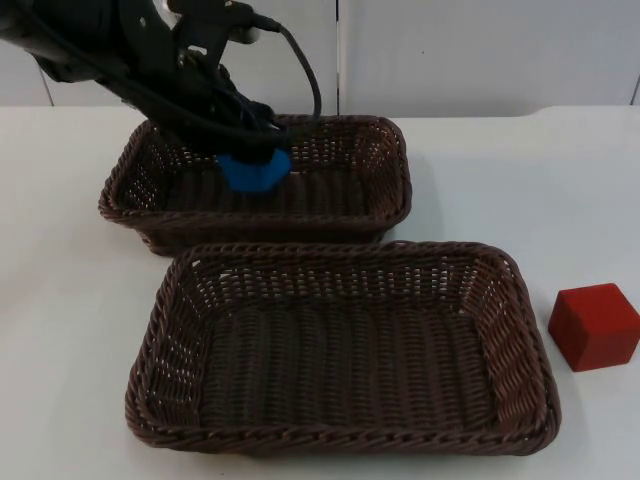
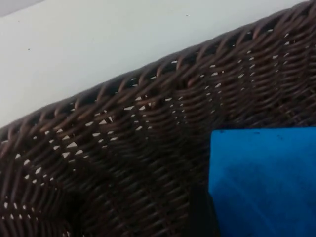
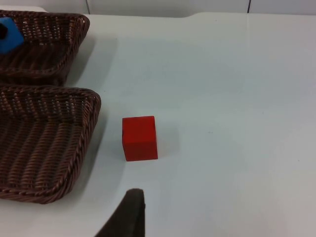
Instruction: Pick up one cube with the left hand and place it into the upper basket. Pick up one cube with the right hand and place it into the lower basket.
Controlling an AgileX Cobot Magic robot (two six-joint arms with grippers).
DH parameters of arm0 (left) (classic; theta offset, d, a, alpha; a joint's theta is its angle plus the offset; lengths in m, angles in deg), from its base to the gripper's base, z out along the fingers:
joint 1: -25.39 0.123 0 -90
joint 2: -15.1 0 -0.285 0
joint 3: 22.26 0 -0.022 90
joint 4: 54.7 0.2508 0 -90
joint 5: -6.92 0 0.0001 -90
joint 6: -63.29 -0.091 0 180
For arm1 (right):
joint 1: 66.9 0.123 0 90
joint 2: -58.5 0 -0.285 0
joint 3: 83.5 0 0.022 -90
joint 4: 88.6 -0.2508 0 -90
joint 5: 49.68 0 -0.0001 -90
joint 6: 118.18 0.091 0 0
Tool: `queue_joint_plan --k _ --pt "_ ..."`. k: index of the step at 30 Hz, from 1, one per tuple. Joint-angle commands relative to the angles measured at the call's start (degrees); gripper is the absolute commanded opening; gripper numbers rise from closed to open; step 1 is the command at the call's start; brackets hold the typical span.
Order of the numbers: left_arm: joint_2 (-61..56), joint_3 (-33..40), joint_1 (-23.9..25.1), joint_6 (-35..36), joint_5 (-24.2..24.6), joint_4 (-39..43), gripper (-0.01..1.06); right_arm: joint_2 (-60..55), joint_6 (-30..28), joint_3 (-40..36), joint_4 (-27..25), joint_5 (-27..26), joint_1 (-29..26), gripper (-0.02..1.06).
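White table (image 1: 80, 330), 2 wicker baskets. Left gripper (image 1: 250, 150) over upper basket (image 1: 390, 170), clamped on blue cube (image 1: 255, 170). Red cube (image 1: 594, 326) lay beside lower basket (image 1: 520, 330). Right gripper's (image 3: 129, 212) spread unreadable.

One cube (image 1: 254, 170) sits in the far basket (image 1: 385, 190); another cube (image 1: 594, 326) lies right of the near basket (image 1: 520, 330).

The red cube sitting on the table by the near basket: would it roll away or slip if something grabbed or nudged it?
The red cube will probably slide rather than roll when nudged, since it rests flat on the smooth white table. Its flat, parallel sides should suit a two-finger pinch. It looks solid and stiff, with crisp edges, so it likely won't deform; its weight can't be judged.
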Motion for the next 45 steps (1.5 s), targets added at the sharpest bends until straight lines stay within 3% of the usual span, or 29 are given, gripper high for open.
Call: queue_joint_plan --k 1,18,21,22,27,28,31,41,45 --pt "-0.12 0.13 0.13 -0.48 -1.48 -0.04 0.00 0.26 -0.65 -0.07 -0.24 0.02 -0.36 1.05" --pt "1.53 0.13 0.13 -1.51 -0.13 -0.30 0.01 0.26 -0.65 -0.07 -0.24 0.02 -0.36 1.05" --pt "1.53 0.13 0.13 -1.51 0.28 -0.30 0.14 0.26 -0.65 -0.07 -0.24 0.02 -0.36 1.05" --pt "1.53 0.13 0.13 -1.51 0.28 -0.30 0.14 0.26 -0.65 -0.07 -0.24 0.02 -0.36 1.05" --pt "0.84 0.13 0.13 -1.51 0.64 -0.96 0.58 0.26 -0.65 -0.07 -0.24 0.02 -0.36 1.05" --pt "0.84 0.13 0.13 -1.51 0.64 -0.96 0.58 0.26 -0.65 -0.07 -0.24 0.02 -0.36 1.05" --pt "-0.96 0.02 0.13 -1.51 1.75 -0.96 0.74 0.26 -0.65 -0.07 -0.24 0.02 -0.36 1.05" --pt "-10.35 0.02 0.13 -1.31 5.47 -5.34 0.78 0.26 -0.65 -0.07 -0.24 0.02 -0.36 1.05" --pt "-17.67 0.02 0.13 -1.31 9.86 -5.34 0.78 0.26 -0.65 -0.07 -0.24 0.02 -0.36 1.05"
